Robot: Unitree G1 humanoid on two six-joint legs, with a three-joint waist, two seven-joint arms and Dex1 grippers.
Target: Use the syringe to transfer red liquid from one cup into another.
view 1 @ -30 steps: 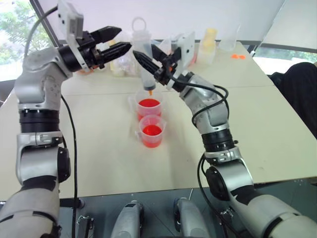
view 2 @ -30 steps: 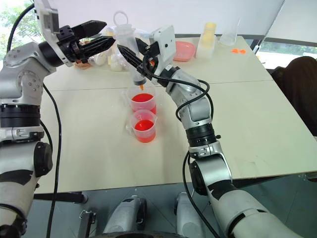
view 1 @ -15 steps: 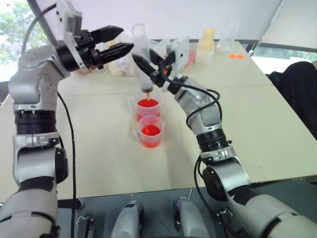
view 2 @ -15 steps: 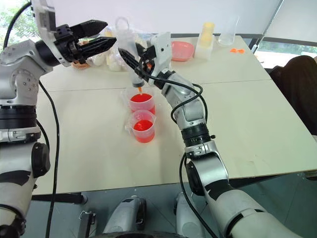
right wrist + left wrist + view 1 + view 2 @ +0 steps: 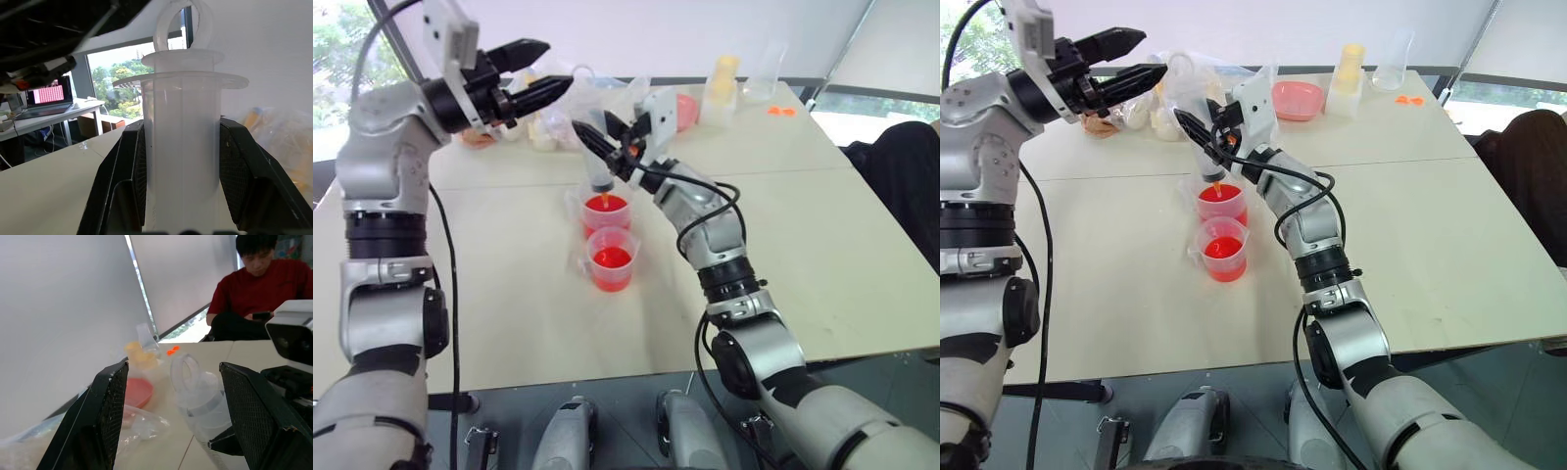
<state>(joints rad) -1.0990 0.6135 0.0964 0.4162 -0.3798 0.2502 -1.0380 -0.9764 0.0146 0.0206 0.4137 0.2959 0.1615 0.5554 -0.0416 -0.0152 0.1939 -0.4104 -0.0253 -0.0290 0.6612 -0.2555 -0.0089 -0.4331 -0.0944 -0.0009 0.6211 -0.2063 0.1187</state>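
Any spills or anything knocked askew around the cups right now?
Nothing stands out. Both cups, far and near, stand upright with red liquid inside, and no spill shows on the table. The right gripper holds the syringe upright, tip in the far cup.

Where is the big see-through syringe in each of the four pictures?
Left eye view: the syringe stands upright above the far cup, clamped in the right tool.
Right eye view: same place, centre-left, over that cup.
Left wrist view: its ring end rises between the left tool's two black fingers.
Right wrist view: its barrel stands in the middle, squeezed between the fingers.
Shared landmark: the plunger ring.
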